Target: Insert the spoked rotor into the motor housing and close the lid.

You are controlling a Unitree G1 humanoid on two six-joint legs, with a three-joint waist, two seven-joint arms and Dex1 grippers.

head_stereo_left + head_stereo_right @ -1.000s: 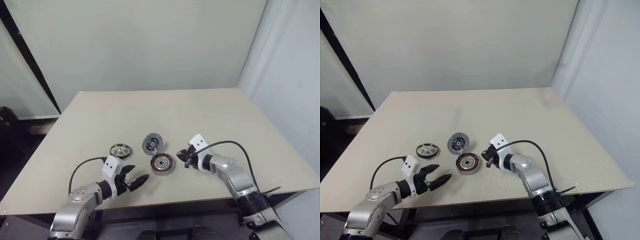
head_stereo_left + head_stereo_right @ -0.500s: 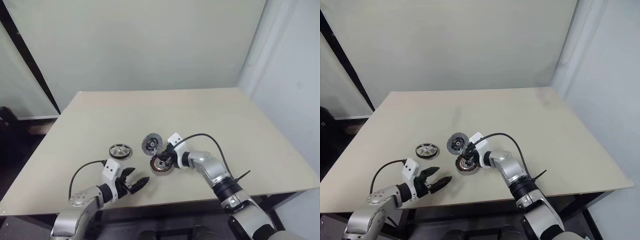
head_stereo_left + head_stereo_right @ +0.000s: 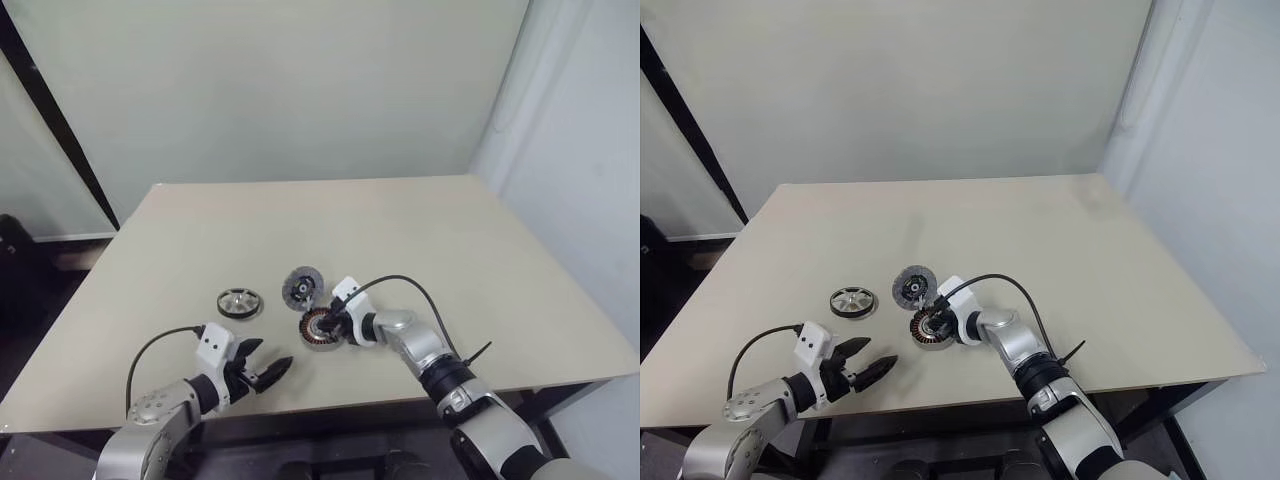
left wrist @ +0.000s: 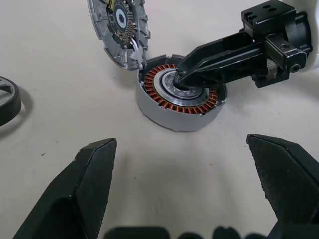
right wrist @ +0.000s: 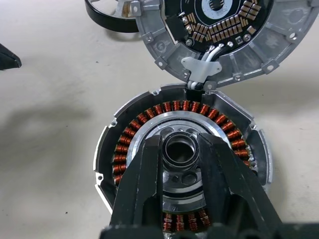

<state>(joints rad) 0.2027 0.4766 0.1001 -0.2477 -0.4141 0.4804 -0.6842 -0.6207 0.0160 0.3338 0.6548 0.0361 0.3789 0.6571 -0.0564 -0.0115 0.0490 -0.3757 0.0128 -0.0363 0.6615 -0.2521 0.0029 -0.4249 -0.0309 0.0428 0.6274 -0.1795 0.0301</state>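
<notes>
The left gripper point(image 3: 268, 358) hangs low over the near edge of the pale beige worktop point(image 3: 400, 230), its two black fingers spread as wide as they go and holding nothing; it sits well short of the parts, probably parked so the other arm has room while it stays ready to steady something. Beyond it the spoked rotor point(image 3: 240, 302), a shiny silver shallow round metal wheel with a dark rim, lies flat and alone on the worktop, well apart from both grippers and ready to be inserted. Next comes the lid point(image 3: 303, 287), a flat dark grey round disc with a lighter hub, propped at a tilt with its lower edge touching the rim of the motor housing point(image 3: 314, 330), a round grey cup with a ring of copper-brown radial windings around a silver hub that rests flat just in front of it. The right gripper point(image 5: 180, 149) reaches in over the motor housing, angled downward, its fingers narrowed onto the short raised collar at the hub, one on each side. Pinching the centre looks chosen to keep the windings untouched and the housing steady for the rotor to be inserted.
</notes>
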